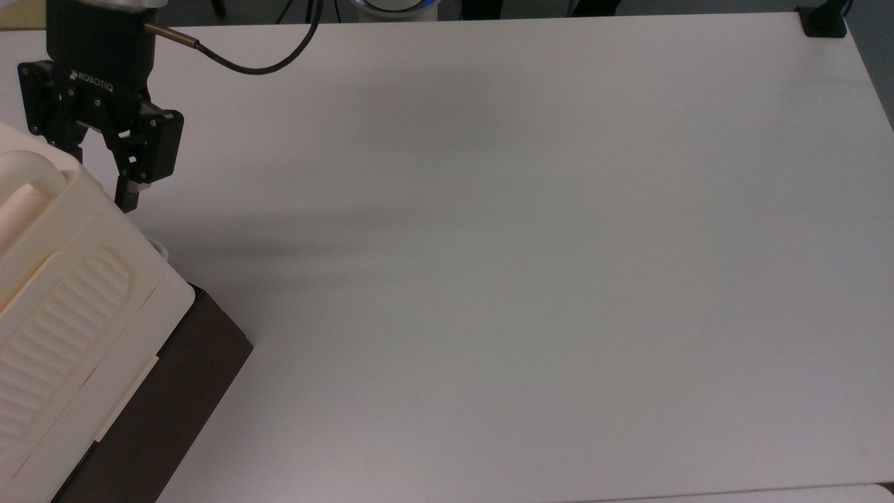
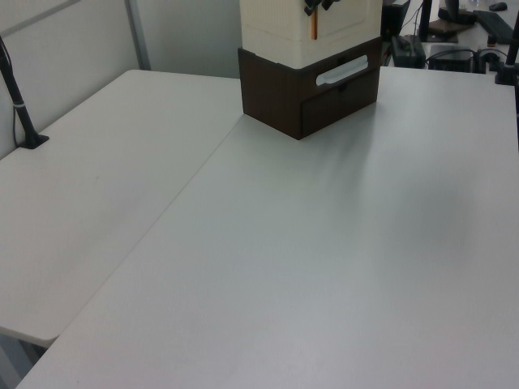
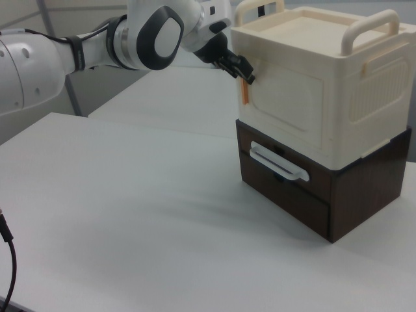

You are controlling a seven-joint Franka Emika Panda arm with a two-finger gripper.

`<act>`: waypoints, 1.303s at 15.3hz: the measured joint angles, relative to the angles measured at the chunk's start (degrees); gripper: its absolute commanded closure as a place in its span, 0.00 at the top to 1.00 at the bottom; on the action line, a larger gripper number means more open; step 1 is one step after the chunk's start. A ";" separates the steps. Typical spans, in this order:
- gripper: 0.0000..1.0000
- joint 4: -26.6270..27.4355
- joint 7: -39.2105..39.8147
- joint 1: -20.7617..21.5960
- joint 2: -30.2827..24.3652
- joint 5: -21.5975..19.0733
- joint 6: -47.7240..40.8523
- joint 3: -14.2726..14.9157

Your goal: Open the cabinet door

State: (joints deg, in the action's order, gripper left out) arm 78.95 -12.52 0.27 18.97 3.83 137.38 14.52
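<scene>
The cabinet (image 1: 70,279) is a cream box on a dark brown base (image 1: 174,391) at the top view's lower left. In the right view its cabinet door (image 3: 286,107) is the flat cream front face, lying flush and closed, with a small orange tab (image 3: 245,91) at its left rim. My black gripper (image 1: 99,173) hangs partly open at the cabinet's upper corner, one finger (image 1: 129,195) beside the cream wall. In the right view the gripper (image 3: 239,68) sits just above the orange tab. The left view shows the tab (image 2: 314,28) and the gripper's fingertips (image 2: 318,5) over the door (image 2: 349,28).
The white table (image 1: 489,244) stretches wide to the top view's right. A white drawer handle (image 3: 279,162) juts from the brown base. A bar handle (image 3: 370,26) rises from the cabinet's top. A black clamp (image 1: 824,21) sits at the far corner; a cable (image 1: 244,66) trails from the gripper.
</scene>
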 measured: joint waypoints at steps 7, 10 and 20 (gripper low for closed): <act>0.07 0.16 1.08 0.38 -0.39 0.57 -1.21 -0.19; 0.07 -0.22 2.18 0.44 -0.42 0.58 -2.48 -0.19; 1.00 -1.17 9.83 3.61 -3.52 -0.59 -28.73 -1.05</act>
State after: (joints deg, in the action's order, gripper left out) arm 77.78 -2.69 3.88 15.45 3.24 108.65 13.46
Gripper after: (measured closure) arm 0.564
